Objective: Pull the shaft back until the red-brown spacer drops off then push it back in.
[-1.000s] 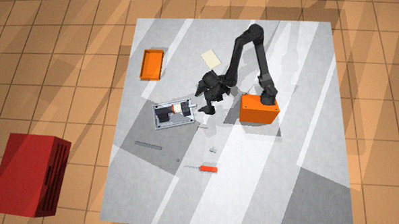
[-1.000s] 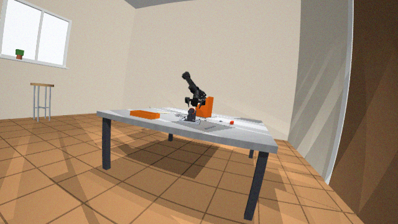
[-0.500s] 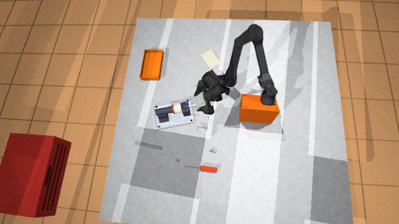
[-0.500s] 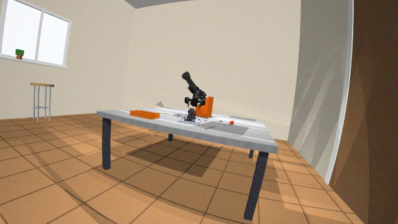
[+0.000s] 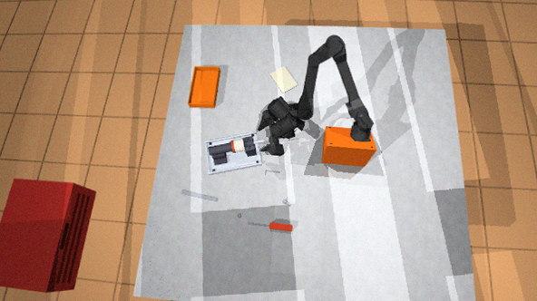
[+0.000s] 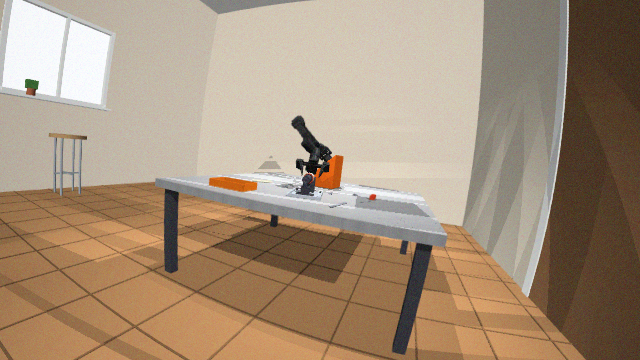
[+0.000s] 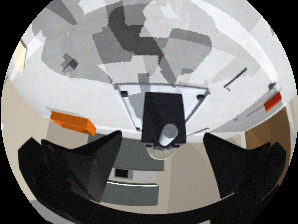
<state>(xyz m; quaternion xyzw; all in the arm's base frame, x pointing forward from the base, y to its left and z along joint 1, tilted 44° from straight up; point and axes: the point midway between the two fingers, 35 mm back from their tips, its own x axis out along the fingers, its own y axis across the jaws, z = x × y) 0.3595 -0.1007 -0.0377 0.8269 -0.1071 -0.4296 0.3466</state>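
The red-brown spacer [image 5: 233, 146] sits on the shaft against the big dark housing block [image 5: 220, 150], with cream spacers [image 5: 238, 145] beside it. A dark support block [image 5: 249, 147] [image 7: 164, 112] stands at the other end of the white base plate [image 5: 235, 170]. The light shaft [image 5: 260, 142] [image 7: 170, 132] sticks out of this support towards my gripper, its round end facing the wrist camera. My gripper [image 5: 261, 139] [image 6: 311, 174] [image 7: 165, 136] is open and empty, its fingertips wide to either side of the shaft's end. In the wrist view the support hides most of the spacers.
An orange tray [image 5: 202, 106] [image 6: 232, 185] [image 7: 72, 123] and a pale yellow card [image 5: 284, 80] lie beyond the plate. A hex key [image 5: 272, 171], a grey bar [image 5: 199, 195] and a red-handled screwdriver [image 5: 281, 226] [image 7: 273, 101] lie on the other side. The arm stands on an orange box [image 5: 348, 153] [image 6: 336, 172].
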